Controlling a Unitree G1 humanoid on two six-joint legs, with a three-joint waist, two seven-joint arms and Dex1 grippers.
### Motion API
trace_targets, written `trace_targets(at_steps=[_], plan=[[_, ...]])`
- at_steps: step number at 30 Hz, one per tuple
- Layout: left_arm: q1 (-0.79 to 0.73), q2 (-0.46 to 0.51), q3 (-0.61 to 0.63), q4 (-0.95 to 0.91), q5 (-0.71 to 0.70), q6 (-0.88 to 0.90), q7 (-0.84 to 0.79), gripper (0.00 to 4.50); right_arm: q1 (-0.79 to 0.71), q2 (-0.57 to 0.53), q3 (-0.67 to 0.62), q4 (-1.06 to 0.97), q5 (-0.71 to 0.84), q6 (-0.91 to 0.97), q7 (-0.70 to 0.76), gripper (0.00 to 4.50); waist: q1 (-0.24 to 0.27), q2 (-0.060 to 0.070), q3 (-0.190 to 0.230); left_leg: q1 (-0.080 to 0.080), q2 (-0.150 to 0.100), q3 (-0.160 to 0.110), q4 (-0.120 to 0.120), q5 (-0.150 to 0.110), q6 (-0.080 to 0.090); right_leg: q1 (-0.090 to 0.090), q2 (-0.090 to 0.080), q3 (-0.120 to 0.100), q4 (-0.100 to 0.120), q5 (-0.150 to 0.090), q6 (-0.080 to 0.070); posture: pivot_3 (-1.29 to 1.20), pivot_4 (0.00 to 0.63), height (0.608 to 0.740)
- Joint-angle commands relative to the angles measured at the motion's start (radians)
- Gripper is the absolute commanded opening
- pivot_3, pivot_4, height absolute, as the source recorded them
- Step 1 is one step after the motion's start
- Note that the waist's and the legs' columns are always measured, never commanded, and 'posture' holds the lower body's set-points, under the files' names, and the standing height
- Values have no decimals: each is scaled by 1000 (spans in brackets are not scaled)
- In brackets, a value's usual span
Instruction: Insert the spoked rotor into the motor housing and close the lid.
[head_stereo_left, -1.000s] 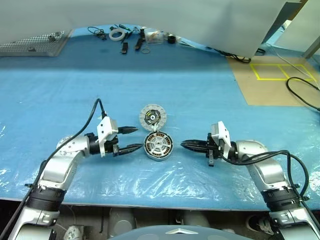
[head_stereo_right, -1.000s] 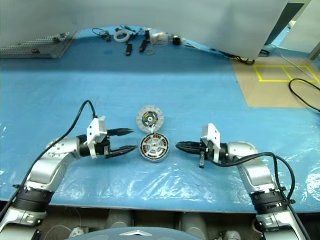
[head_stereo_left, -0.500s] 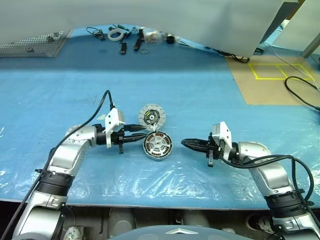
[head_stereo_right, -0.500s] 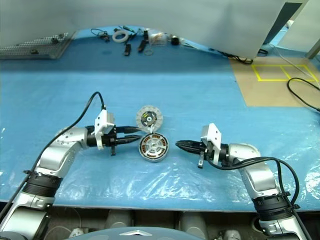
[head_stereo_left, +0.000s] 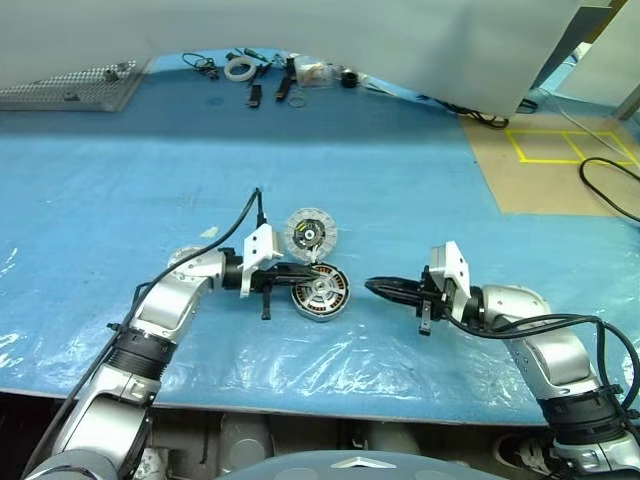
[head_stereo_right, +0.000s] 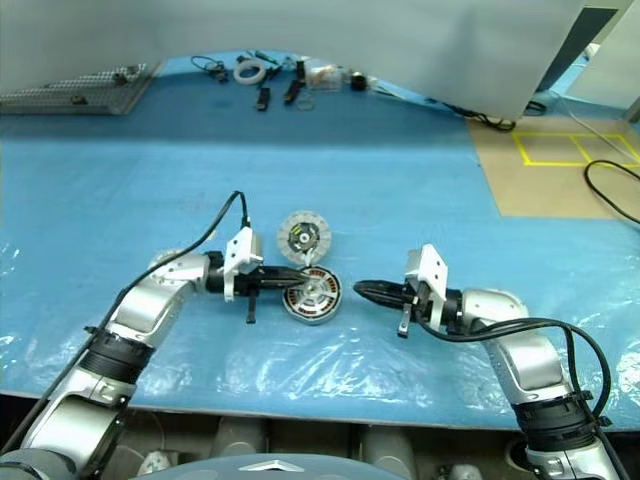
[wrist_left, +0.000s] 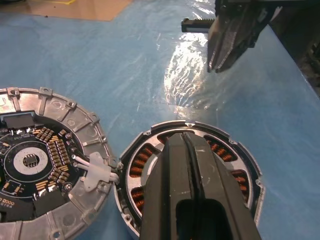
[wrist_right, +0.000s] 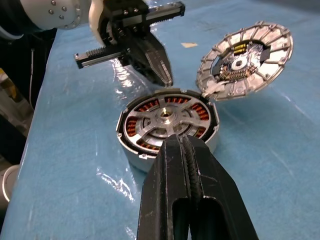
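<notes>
The rotor sits inside the housing, copper windings ringed by the silver-grey rim, on the blue plastic-covered table right in front of us, so by our reading the insertion is done. The lid is not on yet: it lies just behind the housing, circuit face up, its edge touching or nearly touching the housing rim, with a small white connector bridging the two. Our left gripper has its fingers pressed together, holding nothing, the tips hovering over the near-left part of the rotor; whether they touch it we cannot tell. Our right gripper waits just to the right of the housing, fingers likewise together and empty, pointing at it with a clear gap between. What is left, as we judge it, is the whole closing step: get hold of the lid, flip it over onto the housing and seat it flush. With both pairs of fingers closed, one will have to open before any grasp. Far back on the table lie a tape roll and some small tools, well apart from the work.
</notes>
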Motion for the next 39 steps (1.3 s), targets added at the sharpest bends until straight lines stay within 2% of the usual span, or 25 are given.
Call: trace_targets(at_steps=[1,7,17,23,30,34,36,39], plan=[[-46,-8,-20,26,25,-46,-25,21,20,-5,-24,-60,30,10,-13,0,0,0,0,0,0,0,0,0,0,0,0,0,0,0,0,0,150,740],[-94,-24,-19,67,21,-44,-48,21,38,-6,-34,-54,24,-2,-22,0,0,0,0,0,0,0,0,0,0,0,0,0,0,0,0,0,150,740],[-29,-25,-102,148,129,-87,-51,21,55,-2,-30,-25,7,-36,-24,0,0,1,0,0,-1,0,0,0,0,0,0,0,-1,0,0,0,150,740],[-38,-44,-107,207,159,-123,-19,21,51,1,-28,10,2,-68,-15,0,1,1,-1,3,-1,0,0,0,0,7,-2,0,-2,0,0,0,150,740],[-63,-106,25,67,-46,10,-8,21,65,1,-28,47,-2,-110,2,0,2,1,0,3,-3,0,0,0,0,8,-5,-1,-3,0,0,0,150,740],[-48,-103,23,68,-49,14,-21,21,62,3,-20,77,-10,-135,13,0,-1,1,0,1,-3,0,-2,0,0,4,-5,-2,-3,0,0,0,150,740],[-31,-91,4,60,-38,18,-37,21,60,5,-18,94,-15,-148,19,0,-2,1,0,0,-3,0,-3,0,1,2,-4,-2,-3,0,0,0,150,740],[-7,-44,-69,110,74,-54,-51,21,59,7,-17,112,-20,-163,27,0,-2,1,0,-1,-3,0,-3,1,1,2,-4,-2,-4,0,1,0,150,740]])
